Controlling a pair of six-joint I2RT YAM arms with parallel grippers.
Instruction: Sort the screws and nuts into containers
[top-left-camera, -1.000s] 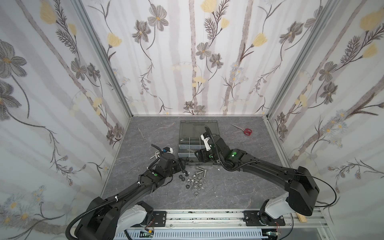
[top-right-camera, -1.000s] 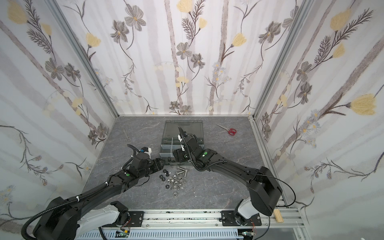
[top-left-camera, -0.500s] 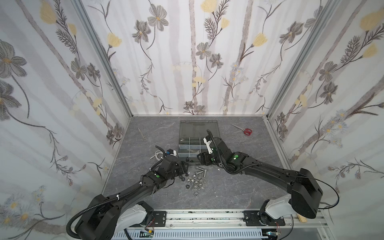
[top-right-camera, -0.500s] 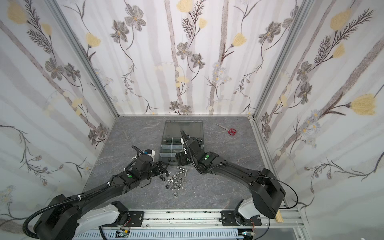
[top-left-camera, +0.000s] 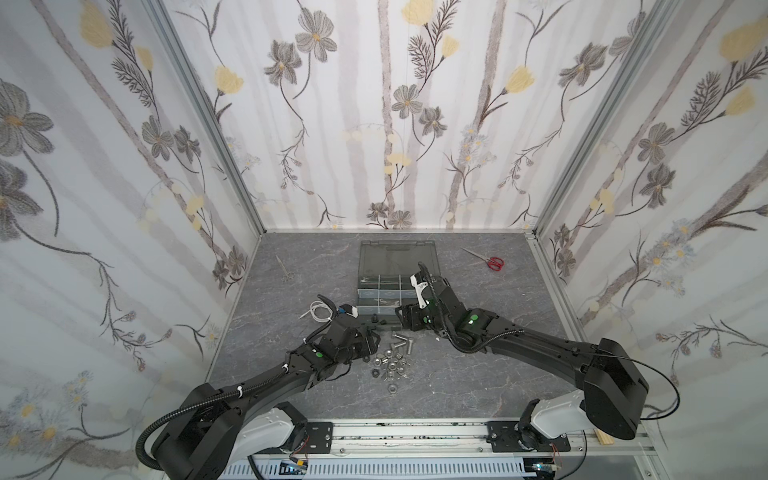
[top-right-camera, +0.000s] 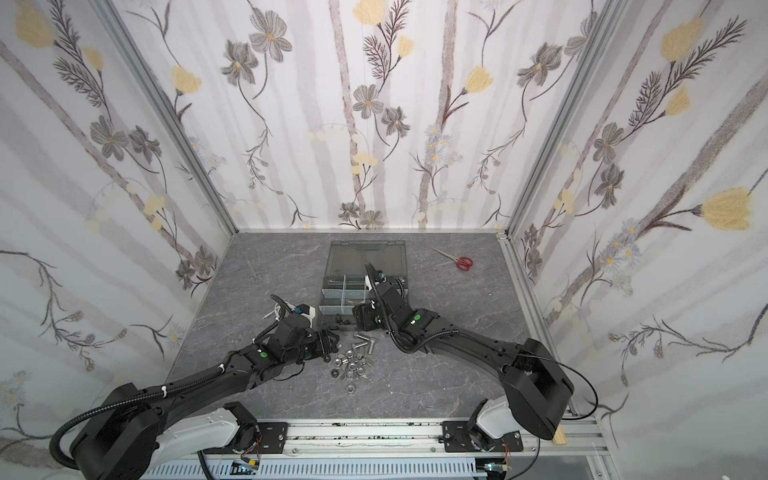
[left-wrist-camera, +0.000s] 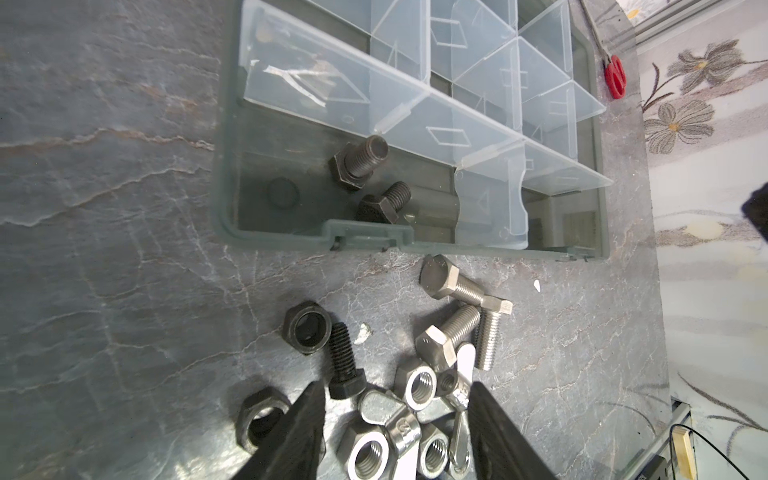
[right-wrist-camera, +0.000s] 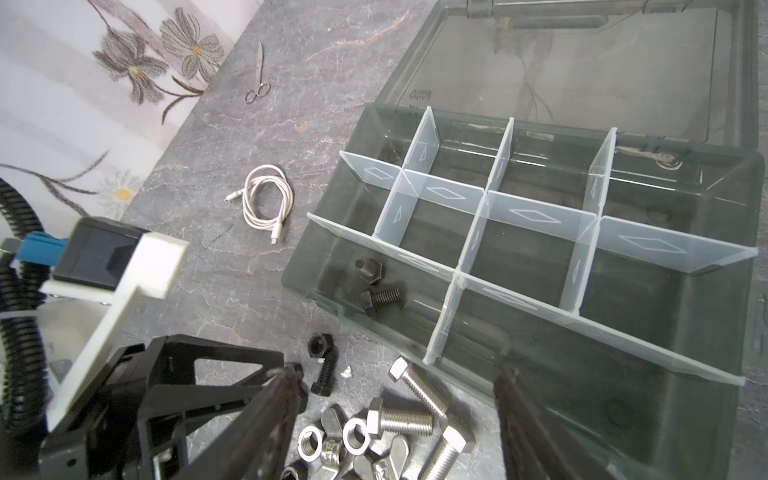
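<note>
Loose screws and nuts (top-left-camera: 390, 361) (top-right-camera: 353, 361) lie in a pile in front of the containers, the divided compartments of the dark grey case (top-left-camera: 360, 299) (top-right-camera: 323, 300). My left gripper (left-wrist-camera: 395, 399) (top-left-camera: 372, 338) is open, its fingers standing either side of silver nuts (left-wrist-camera: 368, 451) and wing nuts. A black screw (left-wrist-camera: 343, 365) lies by one fingertip. My right gripper (right-wrist-camera: 397, 382) (top-left-camera: 401, 320) hangs open over three silver screws (right-wrist-camera: 401, 413) at the case's front edge. Two black screws (right-wrist-camera: 380, 297) (left-wrist-camera: 359, 164) lie in the front left compartment.
The case's smoky lid (top-left-camera: 397, 257) lies open behind it. Red scissors (top-left-camera: 490, 261) are at the back right, small metal scissors (top-left-camera: 286, 268) at the back left. A coiled white cable (right-wrist-camera: 266, 199) sits left of the case. Two black nuts (left-wrist-camera: 307, 326) lie beside the pile.
My left gripper has moved right onto the pile and its jaws have narrowed a little. My right gripper has moved only a little, by the pile's far edge.
</note>
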